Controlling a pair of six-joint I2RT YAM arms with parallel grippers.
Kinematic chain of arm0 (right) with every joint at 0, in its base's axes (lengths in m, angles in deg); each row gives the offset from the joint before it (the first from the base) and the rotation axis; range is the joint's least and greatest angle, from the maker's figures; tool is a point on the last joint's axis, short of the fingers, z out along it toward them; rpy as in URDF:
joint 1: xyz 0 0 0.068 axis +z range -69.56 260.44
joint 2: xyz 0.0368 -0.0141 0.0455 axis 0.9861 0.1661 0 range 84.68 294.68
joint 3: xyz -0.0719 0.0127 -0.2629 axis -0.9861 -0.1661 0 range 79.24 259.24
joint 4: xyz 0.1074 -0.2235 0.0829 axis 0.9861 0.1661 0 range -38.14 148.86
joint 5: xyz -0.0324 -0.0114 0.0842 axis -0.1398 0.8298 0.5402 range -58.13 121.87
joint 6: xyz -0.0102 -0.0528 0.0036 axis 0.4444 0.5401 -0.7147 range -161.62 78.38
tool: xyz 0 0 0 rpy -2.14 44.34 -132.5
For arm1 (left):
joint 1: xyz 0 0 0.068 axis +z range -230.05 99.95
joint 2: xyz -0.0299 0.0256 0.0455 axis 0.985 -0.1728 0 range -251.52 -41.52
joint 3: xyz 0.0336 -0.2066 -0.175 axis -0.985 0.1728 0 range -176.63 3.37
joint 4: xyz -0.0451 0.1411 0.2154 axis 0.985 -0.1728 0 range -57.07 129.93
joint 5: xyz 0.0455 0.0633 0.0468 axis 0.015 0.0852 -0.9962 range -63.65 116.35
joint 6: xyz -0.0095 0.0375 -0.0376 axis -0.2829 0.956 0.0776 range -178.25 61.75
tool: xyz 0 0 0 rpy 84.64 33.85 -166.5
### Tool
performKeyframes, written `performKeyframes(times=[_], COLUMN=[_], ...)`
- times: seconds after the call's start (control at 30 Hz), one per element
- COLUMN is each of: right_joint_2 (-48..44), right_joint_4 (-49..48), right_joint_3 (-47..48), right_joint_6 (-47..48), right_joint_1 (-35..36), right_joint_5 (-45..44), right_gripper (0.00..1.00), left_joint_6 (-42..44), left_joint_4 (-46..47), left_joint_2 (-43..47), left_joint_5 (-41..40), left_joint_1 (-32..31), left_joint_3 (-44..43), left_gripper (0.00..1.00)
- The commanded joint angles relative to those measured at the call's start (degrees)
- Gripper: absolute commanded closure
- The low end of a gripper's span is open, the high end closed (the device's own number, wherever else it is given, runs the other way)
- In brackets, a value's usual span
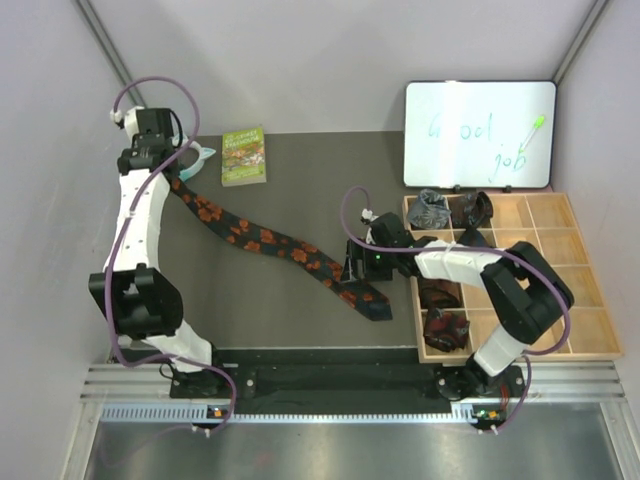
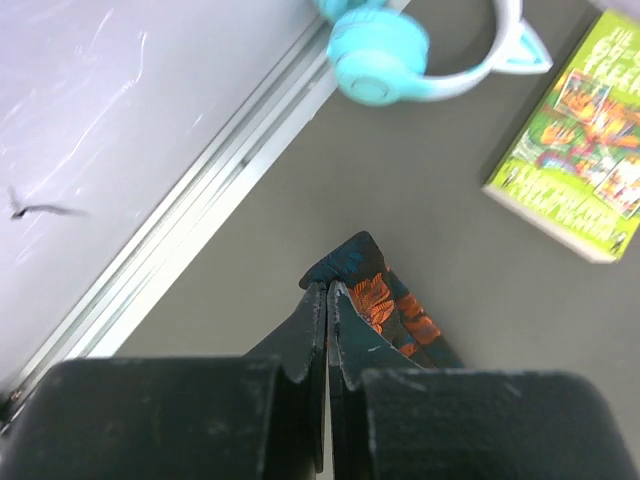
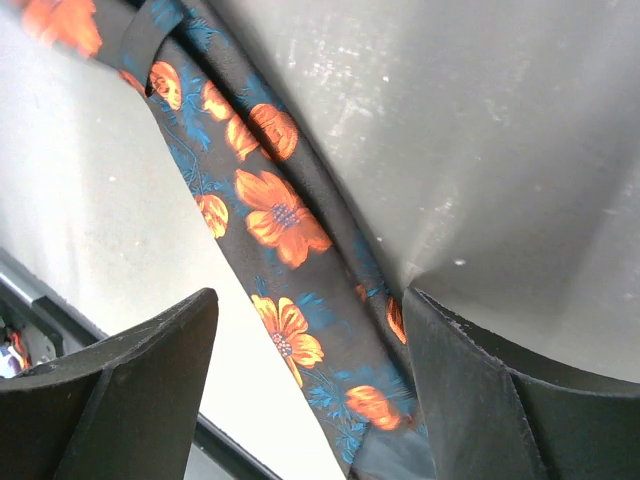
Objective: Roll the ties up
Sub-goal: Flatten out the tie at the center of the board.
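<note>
1. The left claw (image 2: 328, 292) is pressed together. It pinches one tip of the flowered tie (image 1: 270, 242) at the far left of the table (image 1: 330, 170). I think it holds on there so the tie lies pulled out straight.
2. The tie runs in a long slanted line across the table. Its other end is close to the wooden tray (image 1: 590, 352).
3. The right claw (image 3: 308, 320) is spread wide and sits low over that near end. The tie passes between its two fingers. It is not pinching yet. I think it waits there to grab the end and start the roll.
4. A few rolled ties (image 1: 431, 210) sit in the tray's little boxes. This tie likely goes there once it is rolled.
</note>
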Motion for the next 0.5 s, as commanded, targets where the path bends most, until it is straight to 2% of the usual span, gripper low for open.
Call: performKeyframes(times=[0.0,0.27,0.37,0.47], right_joint_2=[3.9,5.9,6.2,6.5], right_joint_4=[4.5,5.1,5.3,5.7], right_joint_3=[0.4,1.8,1.8,2.3], right_joint_6=[2.5,3.8,3.9,3.8], right_joint_1=[-0.4,-0.9,-0.9,-0.7], right_joint_5=[1.6,4.5,4.4,3.8], right_gripper=[0.25,0.25,0.28,0.31], left_joint_6=[-0.1,-3.9,-5.6,-6.7], left_joint_4=[5.3,12.1,14.5,15.0], left_joint_2=[-3.0,-10.6,-11.6,-10.8], left_joint_5=[2.5,7.8,13.4,12.5], left_joint_1=[1.2,3.1,4.6,5.2], left_joint_3=[-2.5,-3.6,-2.5,-0.5], left_gripper=[1.0,1.0,1.0,1.0])
